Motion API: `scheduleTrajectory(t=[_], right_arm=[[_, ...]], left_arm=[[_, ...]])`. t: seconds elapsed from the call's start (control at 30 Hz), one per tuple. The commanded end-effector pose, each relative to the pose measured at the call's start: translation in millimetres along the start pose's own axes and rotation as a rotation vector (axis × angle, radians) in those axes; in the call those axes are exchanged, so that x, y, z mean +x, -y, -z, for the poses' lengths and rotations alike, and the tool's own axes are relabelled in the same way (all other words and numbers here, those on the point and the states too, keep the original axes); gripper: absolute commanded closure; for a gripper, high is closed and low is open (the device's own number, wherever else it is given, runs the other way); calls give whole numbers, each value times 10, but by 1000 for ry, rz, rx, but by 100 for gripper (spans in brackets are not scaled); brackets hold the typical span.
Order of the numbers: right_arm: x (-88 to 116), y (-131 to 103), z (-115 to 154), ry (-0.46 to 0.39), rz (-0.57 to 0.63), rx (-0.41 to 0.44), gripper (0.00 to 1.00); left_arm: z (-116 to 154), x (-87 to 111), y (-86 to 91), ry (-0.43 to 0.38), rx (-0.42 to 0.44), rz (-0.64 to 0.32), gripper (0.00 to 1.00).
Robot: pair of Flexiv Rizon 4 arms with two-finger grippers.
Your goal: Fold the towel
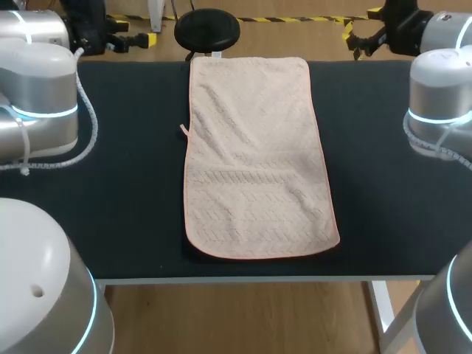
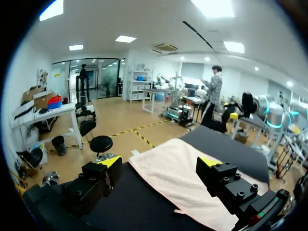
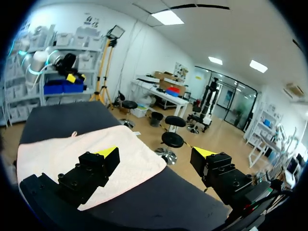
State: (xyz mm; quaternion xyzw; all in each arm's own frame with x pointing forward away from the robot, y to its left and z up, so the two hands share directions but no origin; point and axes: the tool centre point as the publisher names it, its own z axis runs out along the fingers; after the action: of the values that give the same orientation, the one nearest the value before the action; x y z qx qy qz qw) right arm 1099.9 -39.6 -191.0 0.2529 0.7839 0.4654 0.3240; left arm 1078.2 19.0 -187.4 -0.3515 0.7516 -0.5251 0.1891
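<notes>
A pale pink towel (image 1: 254,158) lies flat and unfolded down the middle of the dark table (image 1: 110,206), from the far edge almost to the front edge. A small loop (image 1: 184,131) sticks out of its left side. My left gripper (image 1: 136,38) hangs open past the table's far left corner, and my right gripper (image 1: 355,33) hangs open past the far right corner. In the left wrist view the left gripper (image 2: 161,166) is open and empty, with the towel (image 2: 183,178) ahead of it. In the right wrist view the right gripper (image 3: 156,154) is open and empty, with the towel (image 3: 62,149) ahead and to one side.
Bare dark tabletop flanks the towel, left (image 1: 133,221) and right (image 1: 383,221). My arms' large grey joints (image 1: 37,110) (image 1: 439,103) stand over the table's two sides.
</notes>
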Motion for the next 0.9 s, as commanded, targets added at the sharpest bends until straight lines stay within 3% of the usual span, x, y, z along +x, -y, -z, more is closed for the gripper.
scheduleTrajectory(t=[0.03, 0.17, 0.27, 0.33, 0.37, 0.87, 0.9], right_arm=[[41, -116, -75, -191, 629, 352, 0], [176, -92, -104, -324, 959, 543, 0], [282, -35, -111, -391, 1092, 618, 0], [348, -33, -98, -438, 1042, 559, 0], [348, -33, -98, -438, 1042, 559, 0], [348, -33, -98, -438, 1042, 559, 0], [348, -33, -98, -438, 1042, 559, 0]], left_arm=[[-118, 90, 37, -55, -464, -437, 0], [-139, 261, -82, -123, -755, -734, 0], [-125, 386, -226, -178, -903, -863, 0], [-91, 454, -284, -255, -879, -850, 0], [-65, 476, -290, -290, -822, -784, 0], [-65, 476, -290, -290, -822, -784, 0], [-135, 486, -318, -295, -865, -825, 0]])
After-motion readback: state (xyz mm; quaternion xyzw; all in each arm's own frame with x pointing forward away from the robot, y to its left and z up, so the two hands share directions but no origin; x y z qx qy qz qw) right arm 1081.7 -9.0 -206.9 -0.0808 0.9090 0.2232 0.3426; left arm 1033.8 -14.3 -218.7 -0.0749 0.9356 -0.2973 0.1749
